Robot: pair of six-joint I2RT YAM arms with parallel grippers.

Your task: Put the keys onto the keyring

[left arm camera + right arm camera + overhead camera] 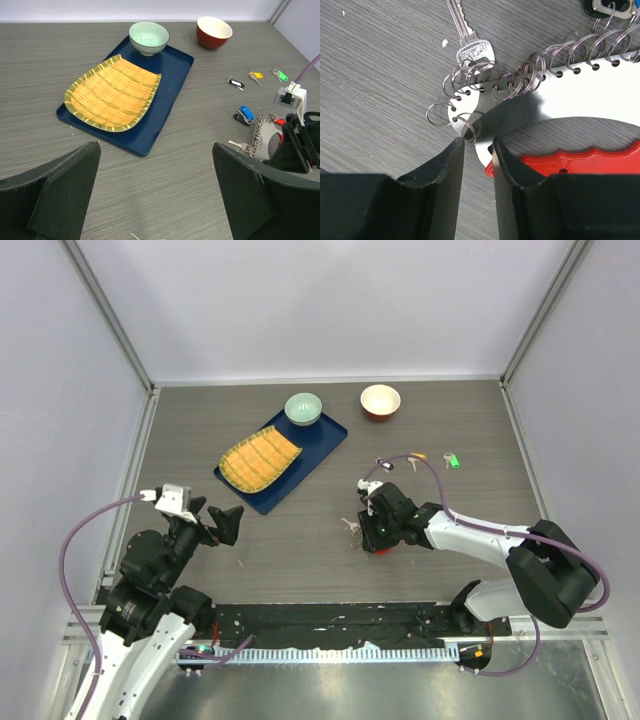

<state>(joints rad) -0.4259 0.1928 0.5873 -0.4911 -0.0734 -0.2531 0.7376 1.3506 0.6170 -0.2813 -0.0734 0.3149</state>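
The keyring (517, 107) is a curved silver plate edged with many split rings, a red bar (570, 162) under it and one plain silver key (472, 47) hanging from it. My right gripper (477, 142) is low over the plate's end. Its jaws are narrowly open, with that end between the tips and the left fingertip (455, 150) touching a ring. On the table beyond lie the black-headed key (235, 83), the yellow key (255, 76) and the green key (280, 75). My left gripper (155, 150) hangs wide open and empty at the left (222, 512).
A blue tray (318, 445) holds a woven yellow mat (260, 460) and a pale green bowl (303, 408). A red bowl (380, 400) stands at the back. A blue tag (245, 112) lies by the keyring. Grey walls enclose the table.
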